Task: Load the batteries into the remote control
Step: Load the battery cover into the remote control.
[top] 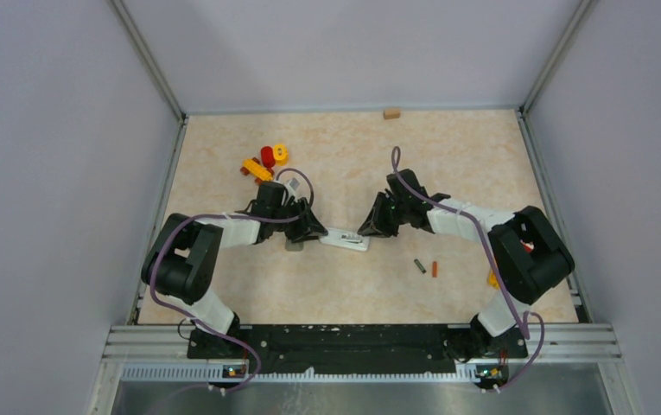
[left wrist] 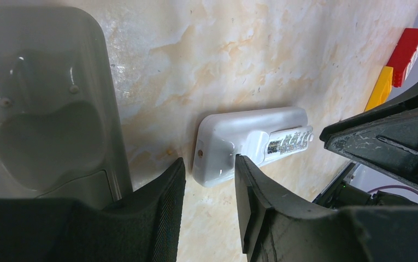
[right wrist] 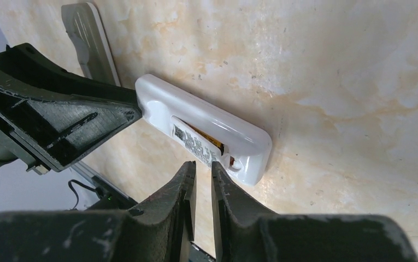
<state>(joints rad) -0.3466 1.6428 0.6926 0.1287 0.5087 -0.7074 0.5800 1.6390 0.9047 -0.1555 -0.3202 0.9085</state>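
Remote control (top: 345, 239) lies in the middle of the desk (top: 448, 173), back up, open bay (right wrist: 198, 141) showing. Left pincer (left wrist: 210, 162) straddles its left end, spread to the casing's width; whether it truly bites, I can't tell. Right pincer (right wrist: 204, 165) hovers at the bay, nearly pressed together, nothing seen in the slit. Off right lie a dark battery (top: 419, 265) and an orange battery (top: 435, 269), just beside each other. They look light, hard, smooth (they'll roll!), so pinch across the barrel's middle. The remote looks stiff, light, likely to skate: brace its end.
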